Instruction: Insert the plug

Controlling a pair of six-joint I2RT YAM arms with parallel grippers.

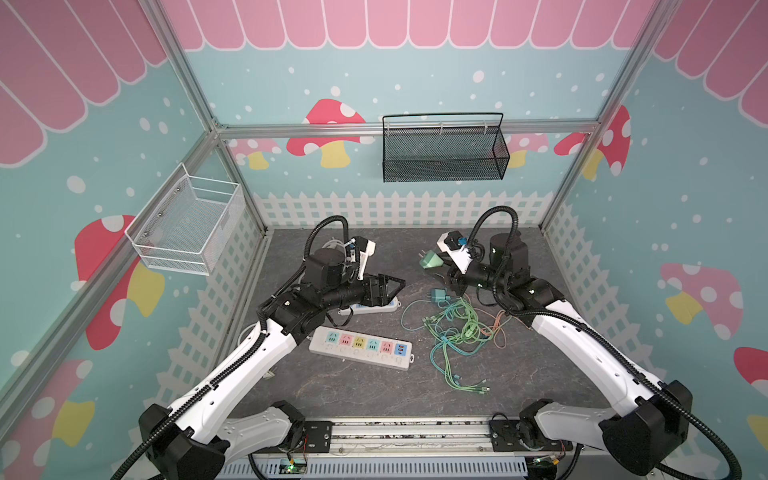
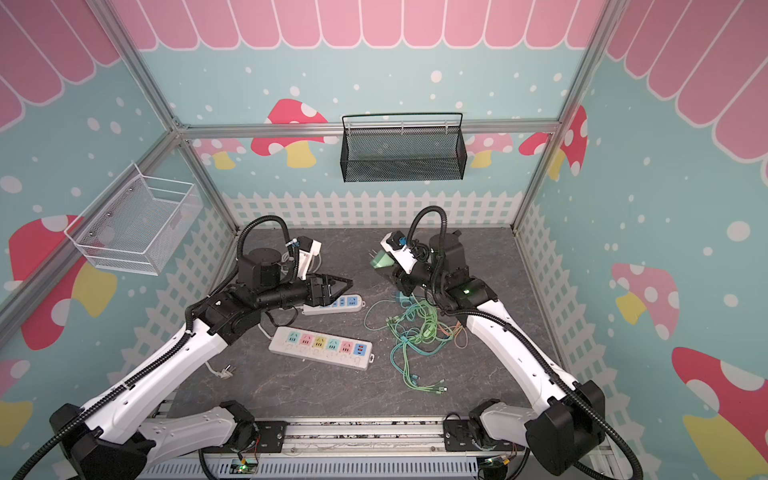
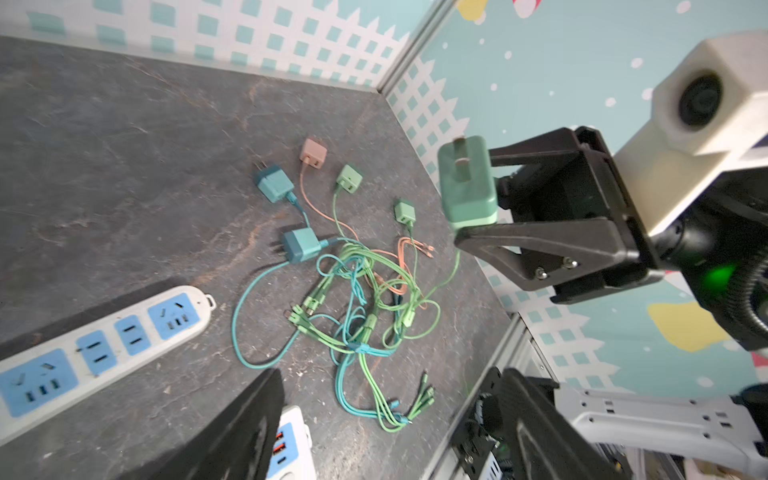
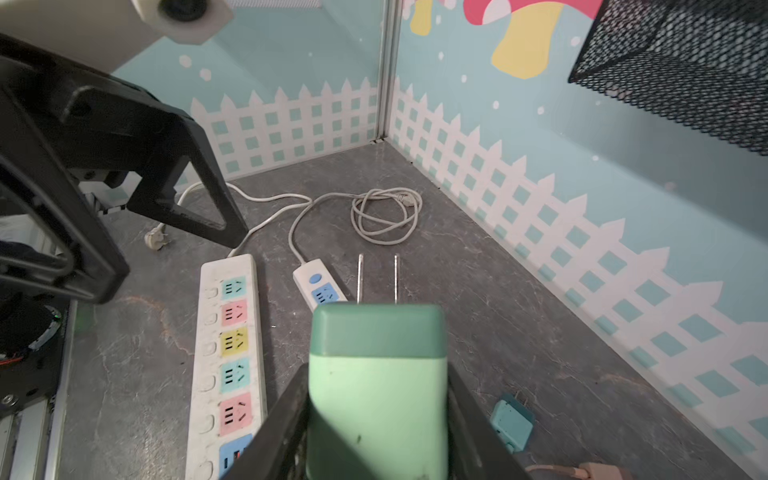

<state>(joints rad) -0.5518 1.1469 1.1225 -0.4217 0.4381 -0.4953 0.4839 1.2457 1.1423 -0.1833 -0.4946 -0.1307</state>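
Right wrist view shows the right hand [image 4: 376, 399] pinching the plug [image 4: 376, 332] — a green block clamped by its two flat sides, with its two prongs bare and pointing away from the hand. In both top views the plug [image 1: 430, 261] is held up off the worktop [image 1: 332, 386], at about 1 o'clock from the worktop's middle and clear of both strips. The left hand [image 1: 395, 291] is at 9 o'clock of the plug and well apart from it, fingers spread with nothing between them. It hovers over the small strip [image 1: 374, 306], whose blue sockets show beneath it. The long strip [image 1: 360, 347] — five coloured sockets and a blue end panel — lies flat at 7 o'clock of the plug, near the small one but apart from it. A tangle of cables [image 1: 457, 332] with several small chargers lies at 5 o'clock of the plug.
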